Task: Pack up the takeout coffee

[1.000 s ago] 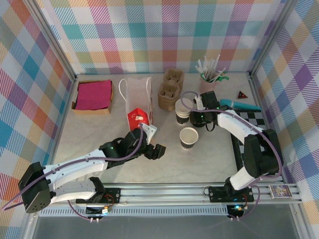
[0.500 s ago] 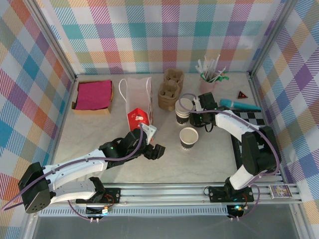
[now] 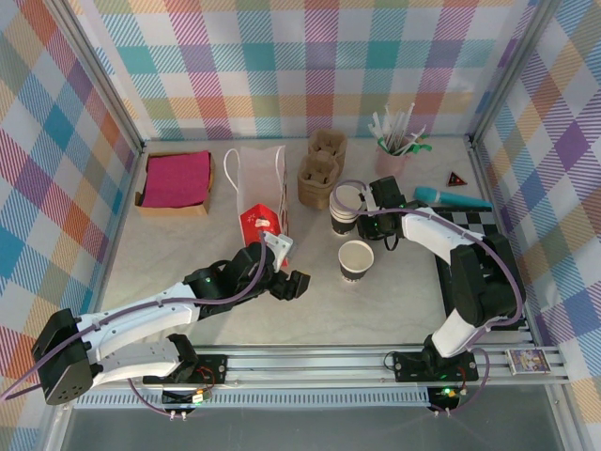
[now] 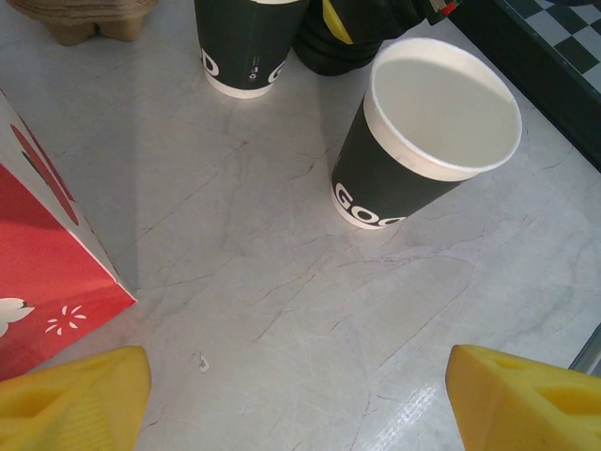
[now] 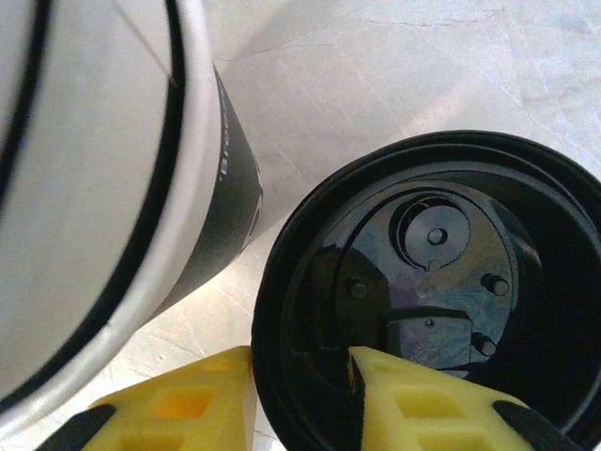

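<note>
At 10 o'clock of black lid (image 5: 423,272), paper cup (image 5: 84,188) cut off by frame. Right gripper (image 5: 300,371) straddles lid rim. Left gripper (image 4: 300,395) wide, mostly out of frame.

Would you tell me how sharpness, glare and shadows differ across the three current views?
Top view: evenly lit, sharp, soft shadows only. Left wrist view: open cup crisp, table faintly glossy, left claw tips blurred at the corners. Right wrist view: near cup out of focus, shiny lid carries reflections.
</note>
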Tool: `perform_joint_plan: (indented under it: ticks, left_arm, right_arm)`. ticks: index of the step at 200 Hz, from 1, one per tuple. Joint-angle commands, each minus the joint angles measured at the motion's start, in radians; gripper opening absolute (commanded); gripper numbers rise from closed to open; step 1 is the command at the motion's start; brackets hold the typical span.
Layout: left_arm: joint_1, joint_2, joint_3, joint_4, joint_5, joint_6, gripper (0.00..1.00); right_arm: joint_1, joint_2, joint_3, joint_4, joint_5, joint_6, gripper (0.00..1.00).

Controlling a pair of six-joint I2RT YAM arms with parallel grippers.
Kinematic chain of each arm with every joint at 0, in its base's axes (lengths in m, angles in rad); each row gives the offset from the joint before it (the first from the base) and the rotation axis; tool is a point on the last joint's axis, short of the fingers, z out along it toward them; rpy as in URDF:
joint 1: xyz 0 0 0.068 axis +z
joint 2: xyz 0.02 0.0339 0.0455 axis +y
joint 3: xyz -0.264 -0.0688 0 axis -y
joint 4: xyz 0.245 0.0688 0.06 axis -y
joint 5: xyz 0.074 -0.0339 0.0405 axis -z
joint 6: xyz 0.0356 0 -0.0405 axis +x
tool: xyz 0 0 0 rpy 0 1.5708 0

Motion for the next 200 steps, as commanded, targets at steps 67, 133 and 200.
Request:
perform_joint_plan:
  ticks: [67, 133, 200]
  left_arm:
    - [-0.009, -0.02, -0.007, -0.016, -0.014, -0.006, 0.82]
    - [-0.009, -0.015, -0.006, -0.018, -0.012, -0.006, 0.82]
    - [-0.009, -0.009, -0.007, -0.015, -0.013, -0.004, 0.81]
  right_arm:
    - [0.008, -0.022, 0.014, -0.021, 0.054, -0.006, 0.23]
    - [0.008, -0.027, 0.05, -0.081, 0.084, 0.011, 0.22]
    - [0.007, -0.039, 0.089, -0.137, 0.09, 0.017, 0.15]
